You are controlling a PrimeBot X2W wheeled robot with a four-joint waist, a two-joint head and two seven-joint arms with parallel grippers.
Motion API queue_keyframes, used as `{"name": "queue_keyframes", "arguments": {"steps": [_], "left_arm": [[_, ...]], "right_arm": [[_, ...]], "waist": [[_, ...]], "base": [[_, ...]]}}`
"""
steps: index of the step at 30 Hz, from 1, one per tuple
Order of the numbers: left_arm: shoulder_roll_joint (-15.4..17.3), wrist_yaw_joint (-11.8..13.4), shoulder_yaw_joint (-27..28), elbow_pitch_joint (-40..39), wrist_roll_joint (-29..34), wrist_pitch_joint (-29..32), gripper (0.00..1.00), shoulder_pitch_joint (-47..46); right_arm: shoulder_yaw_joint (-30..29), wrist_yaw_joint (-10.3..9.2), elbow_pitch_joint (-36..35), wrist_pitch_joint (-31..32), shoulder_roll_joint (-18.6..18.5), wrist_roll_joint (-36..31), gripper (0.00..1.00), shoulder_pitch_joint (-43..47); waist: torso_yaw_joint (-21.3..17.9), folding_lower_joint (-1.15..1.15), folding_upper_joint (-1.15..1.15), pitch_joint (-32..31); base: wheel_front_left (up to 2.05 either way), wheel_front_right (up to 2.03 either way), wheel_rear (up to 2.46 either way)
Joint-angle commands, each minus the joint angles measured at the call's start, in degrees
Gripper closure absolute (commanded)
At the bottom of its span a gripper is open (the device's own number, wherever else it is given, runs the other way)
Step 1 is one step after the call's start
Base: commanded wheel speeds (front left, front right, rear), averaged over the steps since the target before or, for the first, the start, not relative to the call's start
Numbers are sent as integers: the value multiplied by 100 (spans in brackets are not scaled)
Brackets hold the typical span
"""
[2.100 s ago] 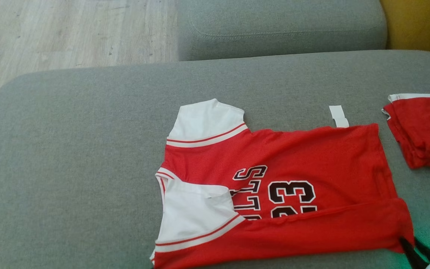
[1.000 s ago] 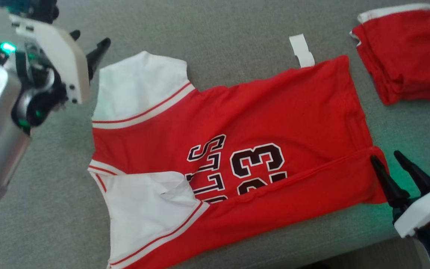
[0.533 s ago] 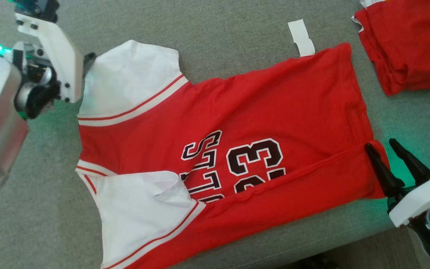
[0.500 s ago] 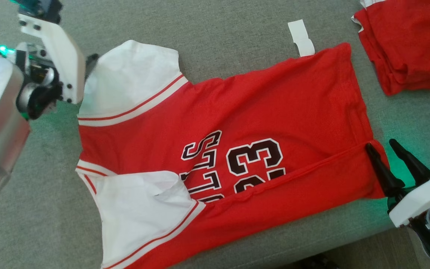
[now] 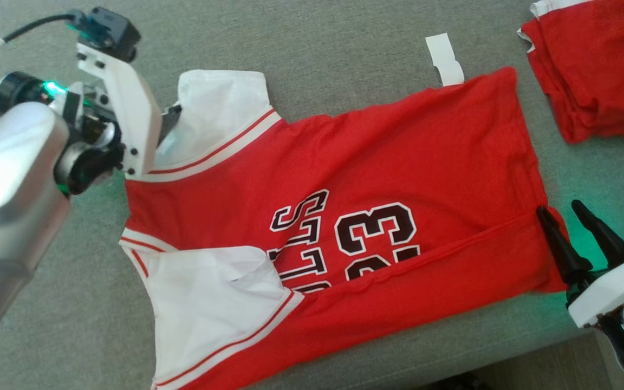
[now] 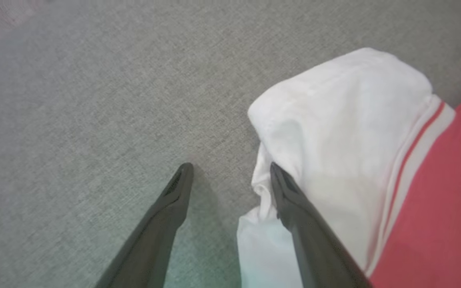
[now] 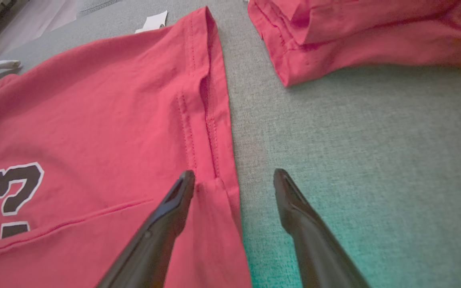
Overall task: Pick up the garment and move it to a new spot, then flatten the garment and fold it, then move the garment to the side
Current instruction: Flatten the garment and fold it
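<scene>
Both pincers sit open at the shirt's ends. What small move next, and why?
Probably keep sweeping the left pincer inward: its jaws stand open with the bunched edge of the white sleeve between them, one finger on the cloth, the other on the sofa. The right pincer straddles the red hem, open.

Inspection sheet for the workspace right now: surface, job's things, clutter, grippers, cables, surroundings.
Surface: grey fabric cushion.
Job's things: red jersey spread out, near edge folded over its number.
Clutter: folded red garment to its right; white strip by the jersey's hem.
Grippers: left gripper open, one finger against the white sleeve; right gripper open, straddling the hem corner.
Cables: black cable behind the left gripper.
Surroundings: floor past the cushion's near edge.
</scene>
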Motion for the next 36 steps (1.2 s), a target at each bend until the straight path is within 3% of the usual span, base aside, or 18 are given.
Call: {"name": "queue_keyframes", "arguments": {"steps": [1,8,12,16,23,36], "left_arm": [[240,-32,202,-208,-13,-42,0,-188],[321,-36,147,-925,-169,101,0,-60],[306,-43,218,-1687,-691,300,0,199],[433,135,313,-2489,-1060,568,0,382],[830,401,377,-2990,-613,477,0,342],[925,229,-150,-3266,36,258,0,636]], "right_arm": [[9,39,-141,-24,-124,-32,0,92],[-42,39,-175,47,-76,-82,0,124],[-101,39,-187,75,-65,-101,0,193],[-134,39,-224,107,-28,-130,0,257],[-118,39,-304,157,19,-178,0,249],[-123,39,-322,185,29,-143,0,287]], "waist": [[14,0,0,3],[56,0,0,-60],[91,0,0,-141],[145,0,0,-201],[187,0,0,-179],[156,0,0,-195]], "base": [[0,0,0],[0,0,0],[0,0,0],[0,0,0],[0,0,0],[0,0,0]]}}
